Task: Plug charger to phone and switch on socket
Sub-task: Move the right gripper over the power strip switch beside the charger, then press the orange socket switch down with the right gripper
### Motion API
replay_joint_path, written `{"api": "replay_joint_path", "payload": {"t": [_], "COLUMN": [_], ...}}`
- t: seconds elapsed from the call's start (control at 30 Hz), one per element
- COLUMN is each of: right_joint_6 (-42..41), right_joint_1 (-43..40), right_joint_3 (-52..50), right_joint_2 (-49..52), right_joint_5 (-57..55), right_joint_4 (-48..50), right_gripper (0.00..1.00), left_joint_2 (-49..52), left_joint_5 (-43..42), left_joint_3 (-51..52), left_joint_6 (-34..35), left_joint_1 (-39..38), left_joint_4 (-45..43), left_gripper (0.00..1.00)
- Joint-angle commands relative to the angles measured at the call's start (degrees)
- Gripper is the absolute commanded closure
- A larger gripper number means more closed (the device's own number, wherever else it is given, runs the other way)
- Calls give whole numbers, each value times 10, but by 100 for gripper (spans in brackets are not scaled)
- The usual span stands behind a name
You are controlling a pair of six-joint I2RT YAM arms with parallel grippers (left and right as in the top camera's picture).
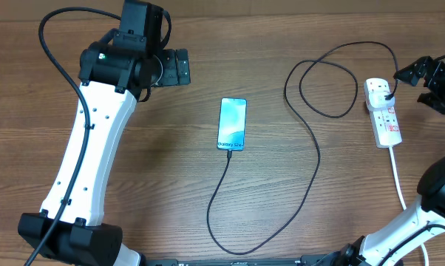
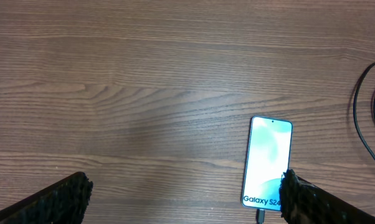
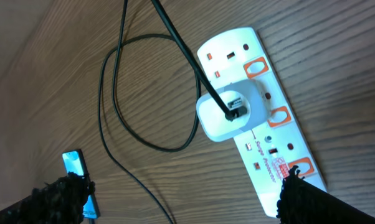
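The phone [image 1: 232, 123] lies flat mid-table, its teal screen lit with "Galaxy S24". It also shows in the left wrist view [image 2: 267, 160] and small in the right wrist view [image 3: 74, 169]. The black charger cable [image 1: 311, 174] is plugged into the phone's near end, loops across the table and ends in a white adapter [image 3: 230, 110] seated in the socket strip [image 1: 383, 111], also seen in the right wrist view [image 3: 262, 74]. My left gripper [image 1: 179, 67] is open and empty, far left of the phone. My right gripper [image 1: 422, 72] is open, just right of the socket.
The socket's white cord [image 1: 398, 181] runs toward the front right edge. The left arm's white body [image 1: 89, 155] crosses the left side of the table. The right arm's base [image 1: 310, 259] sits at the front right.
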State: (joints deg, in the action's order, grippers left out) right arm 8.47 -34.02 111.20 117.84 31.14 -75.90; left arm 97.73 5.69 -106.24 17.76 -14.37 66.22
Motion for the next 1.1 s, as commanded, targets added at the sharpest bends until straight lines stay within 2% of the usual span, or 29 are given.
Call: {"api": "replay_joint_path", "payload": {"t": [0.0, 0.2, 0.57, 1.07], "right_joint_6": [10, 8, -2, -31], "right_joint_1": [3, 4, 4, 9], "right_joint_3": [1, -8, -105, -164], "right_joint_2": [14, 19, 19, 19], "right_joint_5": [-2, -25, -28, -27], "right_joint_4": [7, 28, 125, 207], "right_gripper": [0, 0, 0, 0], "left_joint_2": [4, 4, 4, 4], "left_joint_5": [7, 7, 7, 7], "left_joint_3": [-1, -1, -1, -1], "left_joint_6": [-11, -11, -11, -11], "left_joint_1": [0, 0, 0, 0], "left_joint_4": [0, 0, 0, 0], "left_gripper": [1, 0, 1, 0]}}
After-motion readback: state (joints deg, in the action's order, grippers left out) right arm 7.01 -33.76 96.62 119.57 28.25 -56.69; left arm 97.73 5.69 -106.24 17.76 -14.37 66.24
